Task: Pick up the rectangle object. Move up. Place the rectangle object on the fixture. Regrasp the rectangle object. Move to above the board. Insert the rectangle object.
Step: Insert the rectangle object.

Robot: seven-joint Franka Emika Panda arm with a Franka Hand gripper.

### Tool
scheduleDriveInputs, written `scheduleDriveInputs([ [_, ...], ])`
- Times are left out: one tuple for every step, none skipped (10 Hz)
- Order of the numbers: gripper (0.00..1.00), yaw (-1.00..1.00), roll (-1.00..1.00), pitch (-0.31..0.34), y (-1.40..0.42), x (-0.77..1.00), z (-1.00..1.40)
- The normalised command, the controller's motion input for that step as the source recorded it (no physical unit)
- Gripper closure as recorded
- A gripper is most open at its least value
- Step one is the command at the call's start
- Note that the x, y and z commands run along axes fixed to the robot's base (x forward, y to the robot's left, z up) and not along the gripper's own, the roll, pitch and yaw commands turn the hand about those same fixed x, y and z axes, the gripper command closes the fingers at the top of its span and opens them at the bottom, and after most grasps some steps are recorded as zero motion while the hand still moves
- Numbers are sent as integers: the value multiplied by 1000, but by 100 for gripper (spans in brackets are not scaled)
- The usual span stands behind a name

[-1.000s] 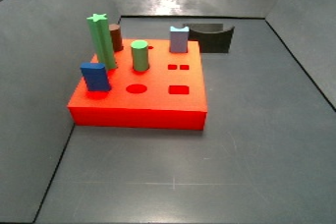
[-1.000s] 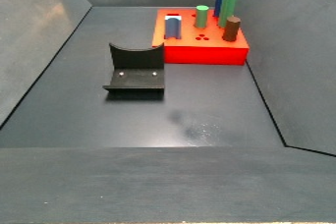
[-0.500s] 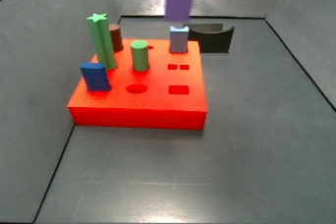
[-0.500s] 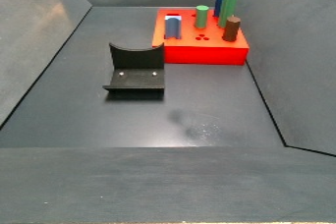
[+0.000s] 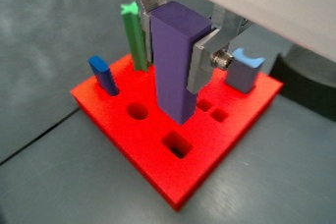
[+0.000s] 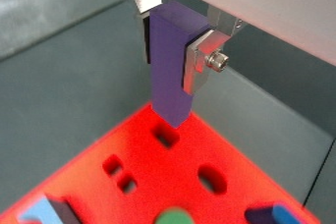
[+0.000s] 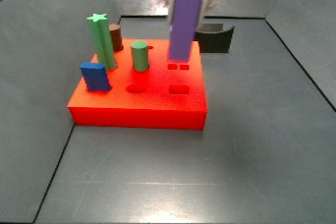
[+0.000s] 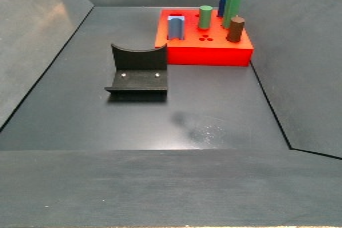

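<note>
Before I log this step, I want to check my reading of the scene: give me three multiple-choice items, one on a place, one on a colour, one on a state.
1. Where is the purple block?
A. lying on the floor
B. held upright above the red board
C. resting on the fixture

2. What colour is the star-topped peg?
A. green
B. yellow
C. white

3. What state is the gripper in?
A. open, empty
B. shut on the purple block
C. shut on a blue peg

Answers:
1 B: in both wrist views the purple block hangs over the red board, its lower end near a square hole; the fixture is bare.
2 A: the star-topped peg is green.
3 B: the gripper has its silver fingers clamped on the block's sides.
</note>
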Motion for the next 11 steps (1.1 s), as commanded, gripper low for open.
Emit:
scheduleDriveInputs([
  [100, 126, -121, -117, 0, 0, -826],
  [100, 54, -126, -86, -57, 237, -674],
  [100, 14, -30, -3, -143, 266, -377],
  [100, 0, 3, 50, -183, 240, -146],
  [100, 0, 0, 106, -49, 209, -51],
  [100, 0, 0, 101, 0, 171, -100],
  [100, 0, -99, 3, 100, 43, -229],
  [100, 0, -103, 0, 89, 0, -277],
  [100, 0, -66, 0, 0, 103, -294],
  [100, 0, -69, 0, 0, 134, -291],
  [100, 0, -41, 0, 0, 143, -326],
])
